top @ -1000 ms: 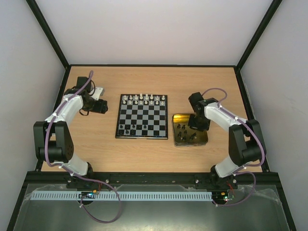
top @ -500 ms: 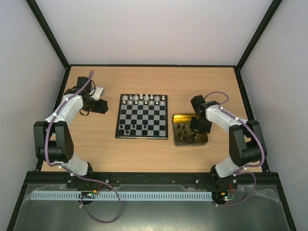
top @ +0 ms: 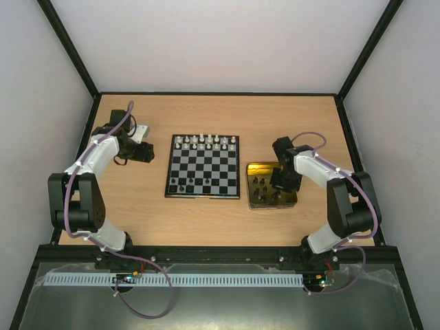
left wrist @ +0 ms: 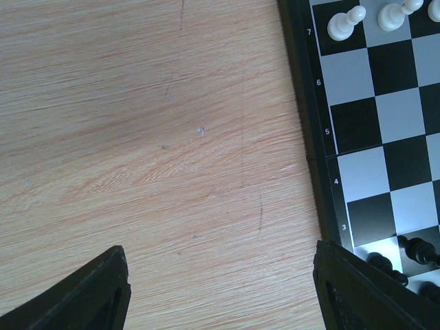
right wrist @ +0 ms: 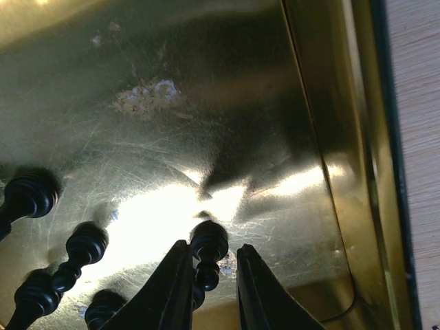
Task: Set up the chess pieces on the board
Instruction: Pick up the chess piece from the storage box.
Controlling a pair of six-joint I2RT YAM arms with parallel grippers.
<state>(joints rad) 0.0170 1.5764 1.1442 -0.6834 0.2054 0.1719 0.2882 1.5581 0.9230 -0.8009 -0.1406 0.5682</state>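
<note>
The board [top: 206, 168] lies mid-table with white chess pieces [top: 206, 142] along its far rows and a few black ones [top: 181, 183] at its near left corner. More black pieces stand in the yellow-lined tin [top: 272, 205] to its right. My right gripper [right wrist: 213, 246] is low inside the tin [right wrist: 206, 89], open only narrowly. A black pawn [right wrist: 208, 242] stands between its fingers, against the left one, with a gap to the right one. My left gripper [left wrist: 220, 247] hangs open over bare wood just left of the board [left wrist: 385, 117], holding nothing.
Other black pieces [right wrist: 31, 196] [right wrist: 86, 244] stand left of the right gripper in the tin; its wall [right wrist: 357, 137] rises close on the right. In the left wrist view white pawns [left wrist: 344, 24] and black pieces [left wrist: 412, 251] sit on the board. Enclosure walls surround the table.
My right arm has swung nearer and lower over the tin, bringing its fingers down around a black pawn. The left arm has stayed still.
</note>
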